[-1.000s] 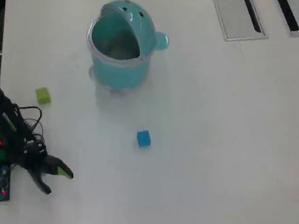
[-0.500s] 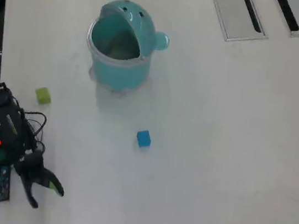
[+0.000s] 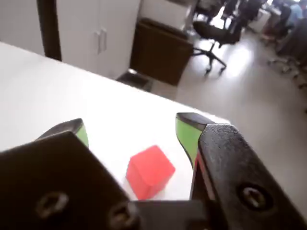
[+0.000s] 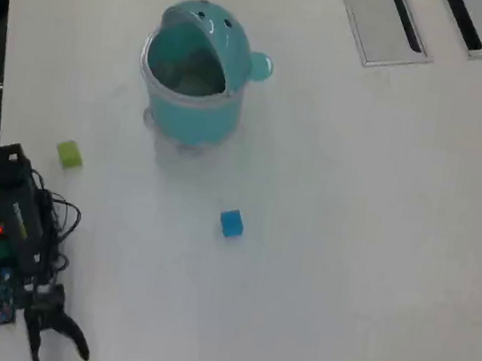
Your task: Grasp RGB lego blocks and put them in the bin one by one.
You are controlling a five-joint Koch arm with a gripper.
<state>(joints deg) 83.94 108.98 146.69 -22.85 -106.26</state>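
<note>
Overhead, we find the gripper (image 4: 56,348) splayed open at the table's (image 4: 348,249) lower-left edge, wrist view puts the red block (image 3: 149,171) on the table beyond its green-tipped jaws, untouched, yellow-green block (image 4: 70,154) and blue block (image 4: 231,223) well apart, teal bin (image 4: 198,71) farther up.

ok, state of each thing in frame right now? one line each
hand: open, short of the red block, not touching it
red block: on the table beyond the fingertips, ungrasped
yellow-green block: loose on the table
blue block: loose on the table
bin: upright, mouth open, no block visible inside
</note>
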